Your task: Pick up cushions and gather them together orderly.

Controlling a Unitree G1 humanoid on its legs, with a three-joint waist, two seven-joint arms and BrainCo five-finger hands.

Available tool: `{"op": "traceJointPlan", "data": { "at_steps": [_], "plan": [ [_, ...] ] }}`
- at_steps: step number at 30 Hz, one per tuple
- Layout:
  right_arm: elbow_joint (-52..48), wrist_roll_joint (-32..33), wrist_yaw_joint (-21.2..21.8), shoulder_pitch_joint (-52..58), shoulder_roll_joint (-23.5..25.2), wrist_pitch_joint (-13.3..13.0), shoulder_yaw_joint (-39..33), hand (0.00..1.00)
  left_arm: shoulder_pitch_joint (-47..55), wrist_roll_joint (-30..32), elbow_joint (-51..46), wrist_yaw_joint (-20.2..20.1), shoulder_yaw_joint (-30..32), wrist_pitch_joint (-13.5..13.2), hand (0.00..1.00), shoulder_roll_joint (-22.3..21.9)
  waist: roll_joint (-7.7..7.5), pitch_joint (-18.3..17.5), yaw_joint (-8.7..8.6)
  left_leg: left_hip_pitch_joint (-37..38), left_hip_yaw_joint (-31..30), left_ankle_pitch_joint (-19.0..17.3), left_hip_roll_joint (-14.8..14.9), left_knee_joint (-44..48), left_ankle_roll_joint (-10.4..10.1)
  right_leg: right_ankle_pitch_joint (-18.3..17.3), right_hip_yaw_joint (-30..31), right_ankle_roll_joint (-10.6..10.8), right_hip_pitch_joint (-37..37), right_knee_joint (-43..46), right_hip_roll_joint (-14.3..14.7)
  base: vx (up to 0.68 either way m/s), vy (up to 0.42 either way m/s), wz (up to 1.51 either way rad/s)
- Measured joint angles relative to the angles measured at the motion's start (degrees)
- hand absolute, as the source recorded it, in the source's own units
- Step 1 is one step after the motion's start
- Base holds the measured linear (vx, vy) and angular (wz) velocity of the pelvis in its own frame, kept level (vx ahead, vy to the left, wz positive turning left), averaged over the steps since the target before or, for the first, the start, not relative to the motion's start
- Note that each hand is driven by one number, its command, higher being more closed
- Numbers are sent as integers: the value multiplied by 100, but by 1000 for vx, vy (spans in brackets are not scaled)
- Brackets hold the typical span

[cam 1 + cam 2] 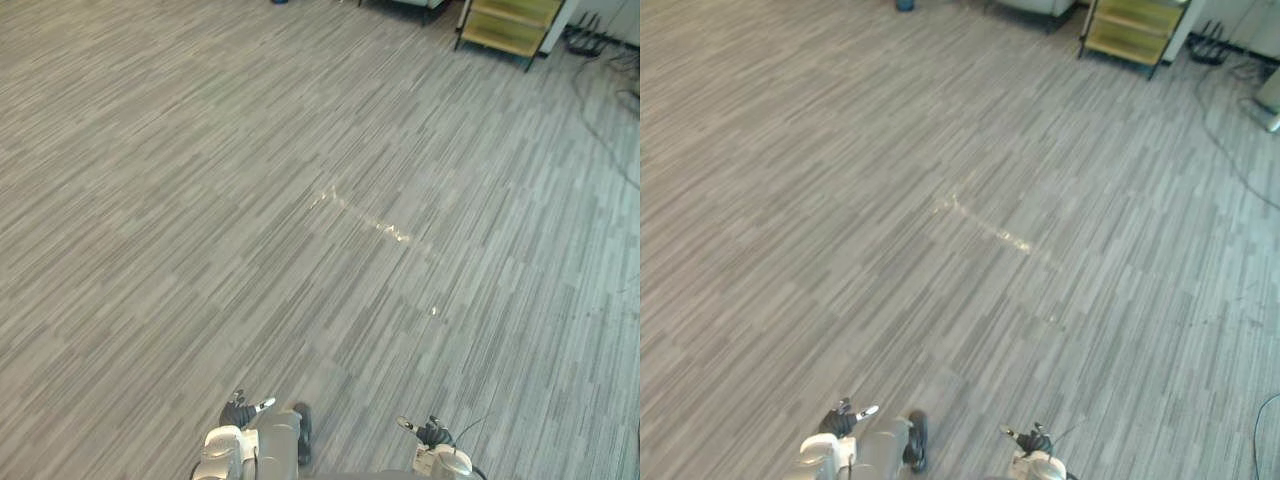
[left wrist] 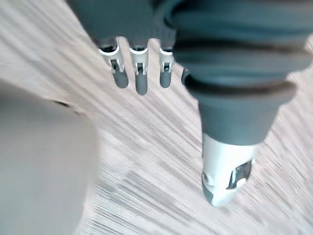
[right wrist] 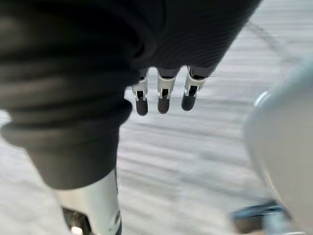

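Note:
My left hand (image 1: pixel 238 412) hangs low at the bottom edge of the eye views, over grey striped floor (image 1: pixel 300 200). In its wrist view the fingers (image 2: pixel 139 78) point straight down at the floor, the thumb (image 2: pixel 225 181) stands apart, and nothing lies between them. My right hand (image 1: pixel 432 433) hangs a little to the right of it. Its fingers (image 3: pixel 164 98) are straight too, with its thumb (image 3: pixel 93 205) apart, and it holds nothing.
A yellow-wood shelf unit (image 1: pixel 510 25) on dark legs stands at the far right. Dark cables (image 1: pixel 600 110) trail over the floor beside it and down the right side. A pale glare streak (image 1: pixel 365 218) marks the middle of the floor.

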Motion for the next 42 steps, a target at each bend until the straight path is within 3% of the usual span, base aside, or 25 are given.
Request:
{"op": "traceJointPlan", "data": {
  "at_steps": [3, 5, 7, 8, 9, 10, 11, 12, 14, 15, 19, 22, 23, 24, 25, 26, 28, 30, 32, 34, 36, 38, 39, 41, 42],
  "plan": [
    [-128, -1, 6, 36, -26, -75, -2, 0, -110, 0, 161, 0, -47, 55, 0, -54, 22, 29, -64, 963, 56, -247, 156, -584, -98, -307, -912, -229, -724, -457, -116, 539, -9, -15],
    [-68, -2, 6, 13, -105, -89, -5, 0, -136, -1, 186, 6, -48, 55, 0, -69, 34, 24, -108, 1376, 122, -309, 282, -982, -221, -208, -1367, -263, -1074, -1487, -77, 458, -44, -5],
    [196, 78, 20, -102, -252, -70, -63, 0, -187, 4, 307, 6, -91, 43, 0, -45, 59, 15, -254, 1734, 47, -402, 360, -1337, -397, 850, -1195, -382, -1498, -3142, 178, 558, -112, 21],
    [210, 76, 13, -101, -261, -77, -92, 0, -173, 6, 343, 7, -88, 44, 0, -40, 68, 14, -305, 1789, -31, -411, 382, -1324, -412, 1201, -1116, -504, -1457, -3183, 255, 819, -180, 11],
    [320, 68, 10, -186, -304, -77, -202, 0, -135, 8, 445, 4, 7, 52, 0, -75, 281, -69, -314, 1746, -203, -360, 670, -1027, -527, 1086, -1113, -829, -1397, -3034, 448, 709, -170, 8],
    [315, 91, 4, -209, -318, -56, -259, 0, -125, 25, 470, 0, 152, 60, 0, -140, 332, -38, -321, 1526, -372, -160, 721, -305, -651, 841, -1161, -896, -1280, -2909, 456, 850, -212, 7],
    [301, 123, 4, -199, -337, -56, -272, 0, -151, 59, 464, 5, 243, 69, 0, -207, 378, 0, -335, 1308, -501, 58, 741, 359, -535, 763, -1209, -928, -1096, -2921, 463, 692, -196, 26],
    [305, 177, 1, -143, -348, -23, -280, 0, -136, 70, 401, 3, 369, 85, 0, -318, 444, 35, -330, 770, -700, 901, 838, 1835, -364, 662, -1208, -924, -550, -3232, 517, 546, -145, 18],
    [298, 246, -6, -69, -349, -38, -139, 0, -54, 70, 70, 2, 455, 52, 0, -351, 450, 89, -237, -202, -660, 868, 1150, 3976, -396, 610, -1122, -989, 709, -3889, 674, 871, -110, -4],
    [298, 300, -6, -62, -294, -36, -106, 0, -25, 71, -39, -4, 458, 50, 0, -359, 410, 71, -153, -607, -567, 759, 1161, 4146, -429, 585, -1030, -987, 1093, -4141, 674, 802, -58, -30],
    [285, 414, -13, -166, -156, -4, -113, 0, -26, 63, -295, 1, 465, 25, 0, -381, 444, 64, 21, -1731, -86, 379, 1083, 2671, -473, 125, -746, -630, 1953, -4840, 602, 560, 42, -47],
    [291, 412, -40, -119, -158, 27, -149, 0, -11, 55, -315, 3, 477, -39, 0, -379, 317, 19, 136, -1751, -175, 970, 472, 87, -434, -329, -379, -358, 2376, -4926, 250, 463, 191, -57],
    [305, 411, -46, -108, -145, 36, -131, 0, 0, 54, -321, 2, 474, -63, 0, -377, 258, -20, 228, -1725, -204, 1388, 397, 157, -419, -456, -243, -324, 2452, -4927, 154, 677, 323, -74],
    [305, 401, -49, -85, -62, 49, -115, 0, 4, 57, -313, 8, 475, -68, 0, -292, 91, -178, 225, -1768, -71, 1112, 222, 343, -318, -459, -6, -362, 2448, -4830, -16, 817, 378, -57],
    [300, 392, -42, 2, 73, 55, -104, 0, -5, 57, -318, 0, 468, -78, 0, -259, -75, -260, 221, -1755, 48, 786, 181, 633, -108, -269, 293, -344, 2096, -4062, -163, 962, 422, -32],
    [302, 383, -39, 26, 133, 73, -70, 0, -63, 56, -251, 6, 461, -69, 0, -207, -134, -256, 224, -1579, 140, 518, 178, 751, -34, -106, 377, -81, 1719, -3052, -224, 822, 348, -30],
    [277, 371, -19, -25, 133, 75, -64, 0, -197, 56, -54, 23, 391, 51, 0, -179, -103, -190, 186, -891, 175, 182, 155, 615, -6, -48, 252, 284, 973, -1111, -338, 610, 219, -32],
    [148, 344, -17, 18, 51, 73, -48, 0, -186, 57, 82, 25, 75, 68, 0, -194, 36, -157, 128, 1, 201, 123, 185, 177, -25, -269, -634, 128, 699, -701, -565, 467, 116, -17],
    [98, 267, -22, 29, 28, 58, -26, 0, -177, 54, 127, 20, -64, 63, 0, -225, 101, -160, 97, 692, 313, 129, 323, -311, -37, -385, -1529, -38, 519, -1476, -632, 445, 65, -3],
    [114, 187, -21, 0, 19, 31, -65, 0, -178, 56, 142, 16, -191, 53, 0, -204, 55, -198, 26, 1017, 348, 93, 363, -666, -185, -207, -1644, -23, 78, -2371, -537, 341, -11, 4],
    [216, 187, -35, -128, -15, 32, -283, 0, -181, 56, 227, 14, -290, 54, 0, -165, 50, -199, -65, 1277, 382, 17, 406, -923, -387, 452, -1369, -115, -519, -3374, -248, 480, -108, -3],
    [352, 192, -38, -158, -77, 35, -293, 0, -113, 54, 298, 22, -329, 83, 0, -93, -9, -208, -101, 1425, 345, -96, 426, -927, -582, 1572, -1106, -428, -704, -4131, 72, 529, -190, -5],
    [429, 187, -36, -153, -247, 33, -386, 0, -130, 54, 397, 37, -329, 97, 0, -136, 146, -240, -138, 1562, 199, -151, 566, -966, -696, 1744, -1091, -614, -648, -3972, 242, 478, -176, 4],
    [522, 187, -50, -175, -310, 34, -512, 0, -140, 58, 384, 36, -301, 84, 0, -238, 258, -266, -137, 1594, 51, -16, 728, -852, -915, 1290, -1104, -672, -653, -3735, 357, 492, -239, -2],
    [542, 190, -46, -120, -309, 45, -663, 0, -142, 61, 375, 35, -115, 87, 0, -270, 353, -264, -158, 1321, -191, -10, 959, 39, -906, 1008, -1165, -769, -500, -3640, 526, 434, -255, -4]
  ]
}}
